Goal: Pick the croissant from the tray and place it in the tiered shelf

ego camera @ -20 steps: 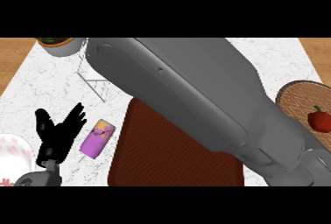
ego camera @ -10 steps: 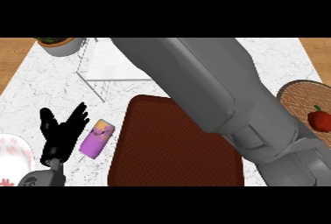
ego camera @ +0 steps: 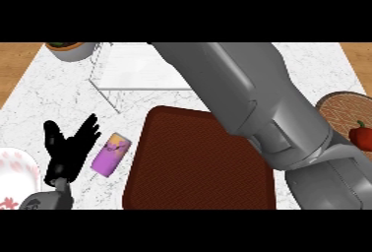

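The dark red-brown tray [ego camera: 189, 167] lies in the middle of the counter, and its visible surface is bare. No croissant shows in the head view. The white wire tiered shelf [ego camera: 138, 74] stands at the back, left of centre. My right forearm [ego camera: 247, 98] runs from the lower right up over the tray's right side and the shelf's right end, leaving the picture at the top, so the right hand is out of sight. My left hand [ego camera: 69, 147] rests open at the lower left, fingers up, holding nothing.
A purple can [ego camera: 110, 154] lies between the left hand and the tray. A potted plant [ego camera: 69, 49] stands at the back left. A woven mat [ego camera: 341, 108] with a red pepper [ego camera: 361, 133] sits at the right edge. A white flowered plate [ego camera: 15, 170] shows at the left edge.
My right forearm has swung to the right, uncovering more of the tray's top and the shelf. The left hand has stayed where it was.
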Motion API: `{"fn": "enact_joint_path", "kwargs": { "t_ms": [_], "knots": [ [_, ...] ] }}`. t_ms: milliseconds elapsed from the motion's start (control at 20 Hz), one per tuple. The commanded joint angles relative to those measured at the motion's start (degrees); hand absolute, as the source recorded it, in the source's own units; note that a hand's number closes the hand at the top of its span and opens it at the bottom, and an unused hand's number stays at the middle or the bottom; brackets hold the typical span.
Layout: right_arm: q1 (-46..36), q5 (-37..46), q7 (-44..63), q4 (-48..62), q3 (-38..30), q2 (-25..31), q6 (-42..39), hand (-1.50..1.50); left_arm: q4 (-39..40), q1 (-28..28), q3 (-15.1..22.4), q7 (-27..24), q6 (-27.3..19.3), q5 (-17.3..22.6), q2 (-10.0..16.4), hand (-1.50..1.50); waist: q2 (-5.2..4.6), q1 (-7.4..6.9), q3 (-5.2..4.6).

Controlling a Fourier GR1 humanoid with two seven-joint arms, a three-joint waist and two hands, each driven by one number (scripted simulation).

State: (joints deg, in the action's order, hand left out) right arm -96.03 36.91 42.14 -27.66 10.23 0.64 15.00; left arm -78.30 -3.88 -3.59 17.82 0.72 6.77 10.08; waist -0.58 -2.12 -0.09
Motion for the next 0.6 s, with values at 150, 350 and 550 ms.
{"fn": "enact_joint_path", "kwargs": {
  "t_ms": [150,350,550],
  "knots": [
    [-2.17,-0.63,-6.48,4.25,-2.79,-0.56,3.14,1.50,1.54,-0.46,-0.68,-0.38,0.30,0.34,-0.29,0.00,-0.04,0.14,-0.01],
    [-0.80,-0.29,-9.99,8.10,-2.60,-0.59,4.85,1.50,4.11,0.74,-0.97,-5.26,1.44,-0.64,0.15,0.00,-0.26,-0.41,-0.06],
    [-2.97,1.66,-9.43,11.01,-1.81,-0.59,0.92,1.50,2.12,-0.18,-0.13,-0.70,1.23,-0.37,0.00,0.00,-0.05,-0.24,-0.02]
  ]
}}
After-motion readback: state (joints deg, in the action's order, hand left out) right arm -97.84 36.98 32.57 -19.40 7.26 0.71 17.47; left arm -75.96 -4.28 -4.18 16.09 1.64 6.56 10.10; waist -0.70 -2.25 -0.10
